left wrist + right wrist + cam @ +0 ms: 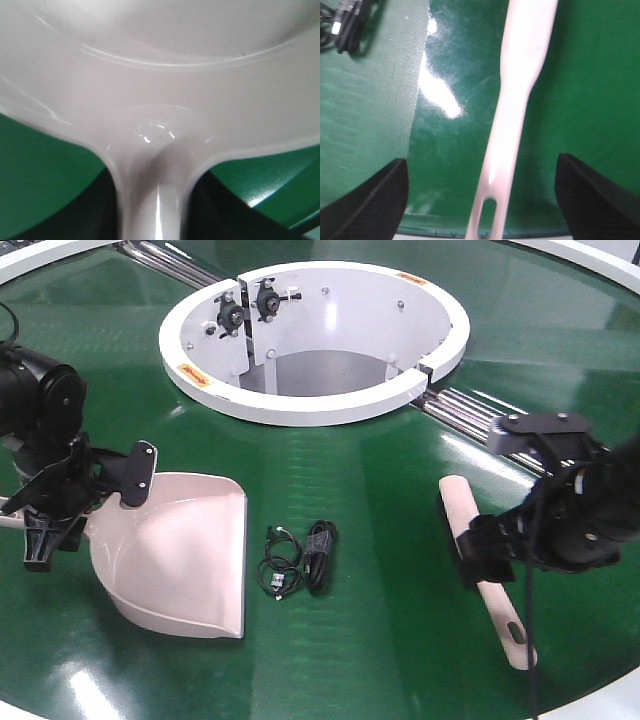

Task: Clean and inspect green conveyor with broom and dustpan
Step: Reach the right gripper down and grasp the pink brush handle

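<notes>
surface: a glossy dark green conveyor [400,580] fills the front view and curves around a white ring-shaped hub [300,405]. silver roller strips [470,405] run out from the hub's right side and from behind its upper left. a white rim [40,260] edges the belt at the far left corner.
left claw: the left gripper [85,508] sits well left of the hub and nearer the camera, clenched on the dustpan's handle. in the left wrist view the handle runs straight down between two dark fingers [95,215] that press on it from either side.
dustpan: the dustpan [180,560] is on the belt in front of the hub's left half. its scoop is just right of the left claw and its wide straight mouth faces right.
cables: a small tangle of black cables [300,560] lies on the belt straight in front of the hub, just beside the dustpan's mouth.
broom: the broom [465,510] lies on the belt in front of the hub's right edge. its head points toward the hub, its handle away from it, with the slot hole at the near end.
right claw: the right gripper [490,555] hangs over the broom where head meets handle, released. in the right wrist view its black fingers [375,200] stand wide apart with the handle between them, touched by neither.
</notes>
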Motion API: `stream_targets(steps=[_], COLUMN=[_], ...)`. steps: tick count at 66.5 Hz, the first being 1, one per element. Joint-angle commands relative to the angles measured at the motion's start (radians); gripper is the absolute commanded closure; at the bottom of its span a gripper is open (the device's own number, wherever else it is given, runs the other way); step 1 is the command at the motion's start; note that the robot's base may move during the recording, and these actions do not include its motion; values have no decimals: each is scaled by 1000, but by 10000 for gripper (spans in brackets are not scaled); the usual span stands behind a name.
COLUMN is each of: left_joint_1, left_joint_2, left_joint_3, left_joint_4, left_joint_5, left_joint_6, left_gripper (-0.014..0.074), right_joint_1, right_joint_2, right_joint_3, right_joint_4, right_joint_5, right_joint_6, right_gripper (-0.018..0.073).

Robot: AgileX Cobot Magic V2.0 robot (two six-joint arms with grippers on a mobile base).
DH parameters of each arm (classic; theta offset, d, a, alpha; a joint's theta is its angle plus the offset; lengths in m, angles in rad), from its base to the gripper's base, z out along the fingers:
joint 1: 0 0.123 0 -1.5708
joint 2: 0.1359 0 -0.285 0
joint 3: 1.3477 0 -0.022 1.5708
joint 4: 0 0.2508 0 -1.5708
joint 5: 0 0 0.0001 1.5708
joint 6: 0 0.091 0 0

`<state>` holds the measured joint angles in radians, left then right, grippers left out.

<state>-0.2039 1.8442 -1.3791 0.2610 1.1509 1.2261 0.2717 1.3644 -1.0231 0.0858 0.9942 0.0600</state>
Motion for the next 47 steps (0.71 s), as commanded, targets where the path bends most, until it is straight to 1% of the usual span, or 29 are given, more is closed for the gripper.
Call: stream_targets(steps=[1, 6, 18, 35, 47], left_joint_1=[-8, -8, -8, -8, -8], left_joint_2=[-46, -46, -46, -46, -46], left_joint_3=[-25, -25, -25, -25, -25], left_joint_4=[4, 4, 4, 4, 4], left_joint_5=[18, 18, 18, 18, 18], left_joint_6=[6, 6, 6, 6, 6], left_gripper=[603, 603, 603, 603, 603], right_joint_1=[3, 3, 3, 3, 3], right_joint_2=[62, 130, 257, 371, 427], right_joint_3=[-66, -94, -149, -183, -183], right_joint_4=[-25, -41, -37, -41, -72], right_joint_5=[15, 39, 46, 64, 72], right_joint_6=[8, 28, 49, 78, 103], right_gripper=[-19, -13, 11, 28, 57])
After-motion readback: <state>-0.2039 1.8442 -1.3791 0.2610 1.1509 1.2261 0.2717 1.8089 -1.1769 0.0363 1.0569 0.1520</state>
